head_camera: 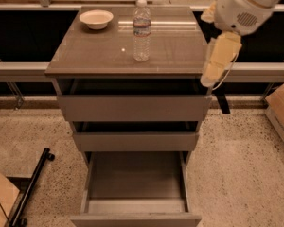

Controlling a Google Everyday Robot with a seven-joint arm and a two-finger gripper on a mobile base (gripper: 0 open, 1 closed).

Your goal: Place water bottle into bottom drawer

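Observation:
The water bottle (142,30) stands upright on the cabinet top, near the middle and toward the front. It is clear plastic with a white cap and a pale label band. The bottom drawer (135,179) is pulled out and I see nothing inside its grey interior. The two shallower drawers above it are slightly ajar. My gripper (217,63), a cream-coloured part hanging from the white arm, is at the cabinet's right front corner. It points down, well to the right of the bottle and apart from it, and holds nothing that I can see.
A pale bowl (96,19) sits at the back left of the cabinet top (94,56). A cardboard box (281,109) is on the floor at the right. A black wheeled bar (33,186) lies on the floor at the lower left. A cable hangs by the cabinet's right side.

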